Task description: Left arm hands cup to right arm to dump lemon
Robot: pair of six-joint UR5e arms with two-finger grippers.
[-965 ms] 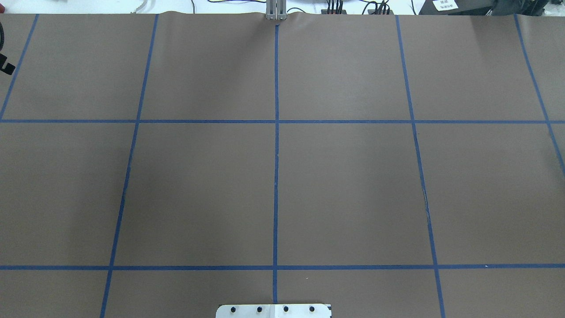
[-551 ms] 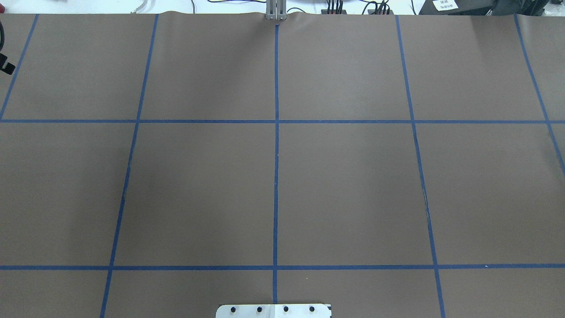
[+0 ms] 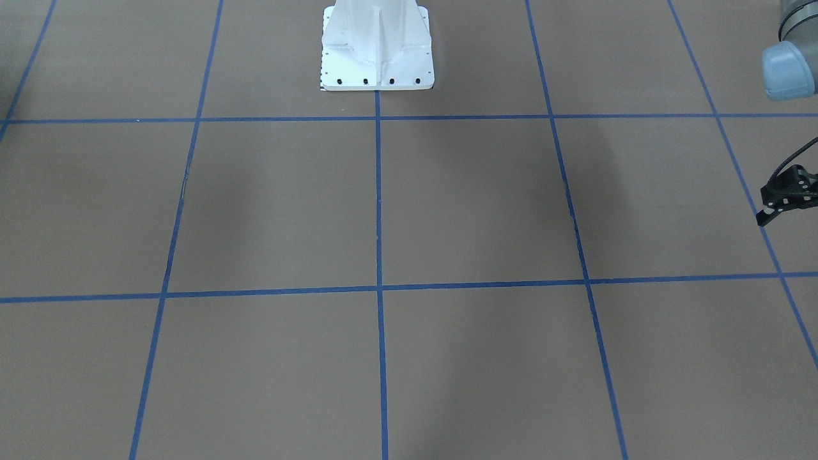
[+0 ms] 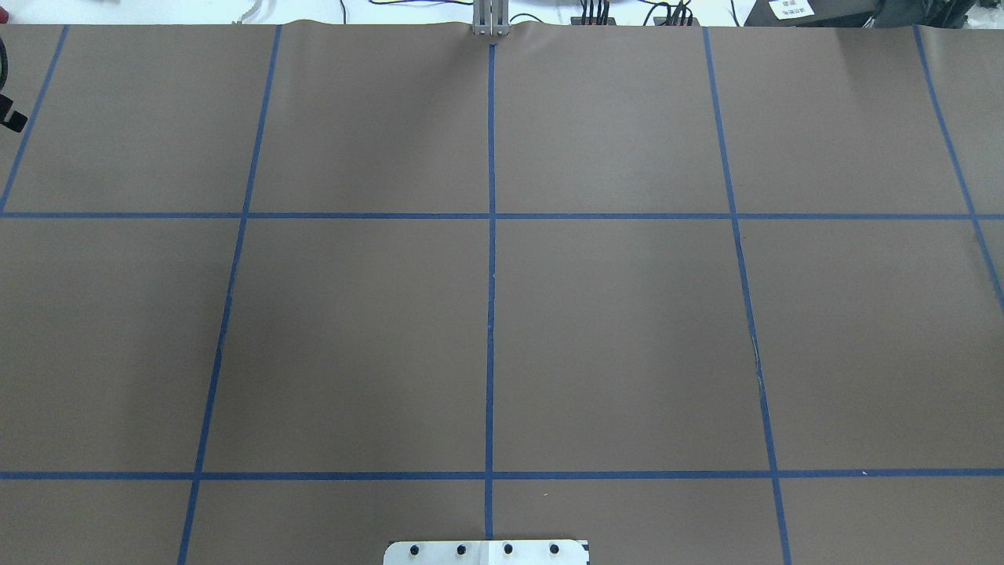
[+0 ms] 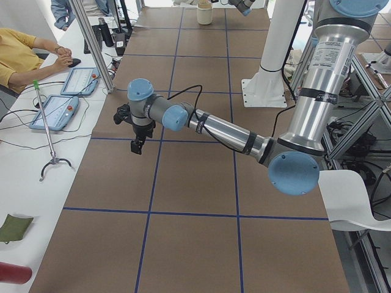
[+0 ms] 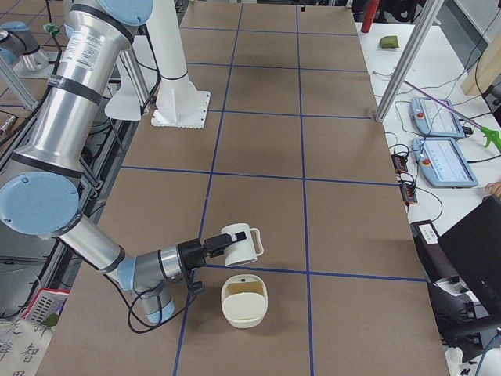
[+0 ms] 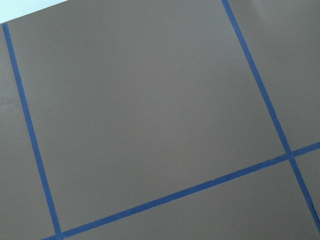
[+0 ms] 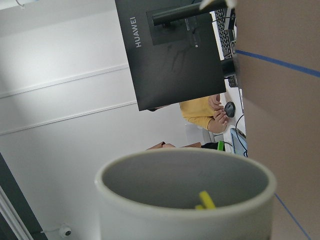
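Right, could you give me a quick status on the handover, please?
Left gripper empty, jaws open. Cup at right gripper, lemon inside. Cream bowl on table close by.

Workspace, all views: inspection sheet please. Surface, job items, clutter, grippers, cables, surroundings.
Surface: table, brown cover with blue tape grid.
Job's things: cup at the right arm's gripper, lemon inside it.
Clutter: cream bowl on the table beside the cup.
Grippers: left gripper over the table, nothing seen in it; left open, right closed on the cup.
Cables: black cable at the left wrist.
Surroundings: operator in yellow, two pendants on the side bench.
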